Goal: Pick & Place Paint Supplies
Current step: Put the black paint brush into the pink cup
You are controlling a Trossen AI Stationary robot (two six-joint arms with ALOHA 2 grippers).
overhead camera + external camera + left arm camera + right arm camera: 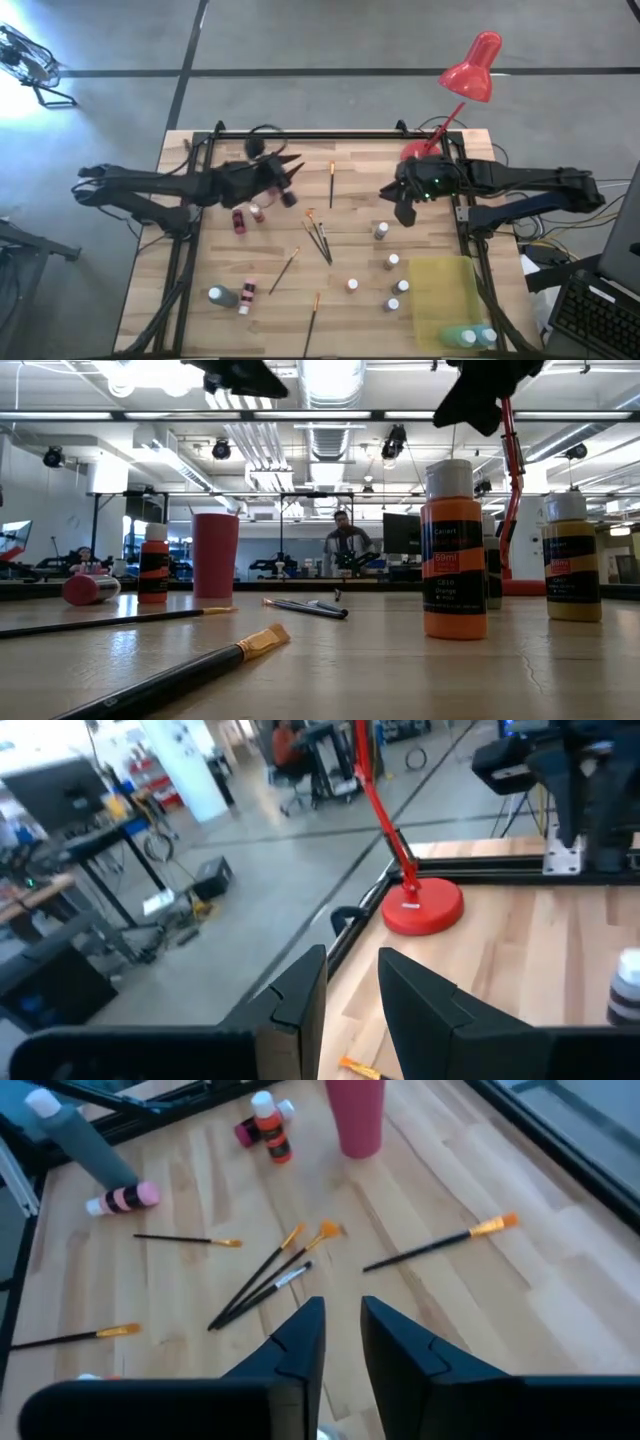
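Note:
Small white-capped paint bottles stand on the wooden table, among them an orange one point(453, 550) and several point(392, 262) near the right side. A magenta bottle point(238, 219), a grey one point(222, 296) and a pink one point(246, 295) lie on their sides. Thin black-handled brushes point(318, 236) lie flat mid-table, and another point(331, 184) lies farther back. Green and blue bottles point(472, 337) stand on the yellow tray. My left gripper point(294, 171) hovers above the far left part, open and empty. My right gripper point(405, 211) hovers right of the brushes, slightly open and empty.
A red desk lamp point(470, 70) stands with its base point(422, 908) at the table's far right corner. A pink cup point(355, 1115) stands upright near the left gripper, beside an orange bottle point(270, 1135). The flat yellow tray point(445, 290) lies at the near right. A person sits in the room beyond.

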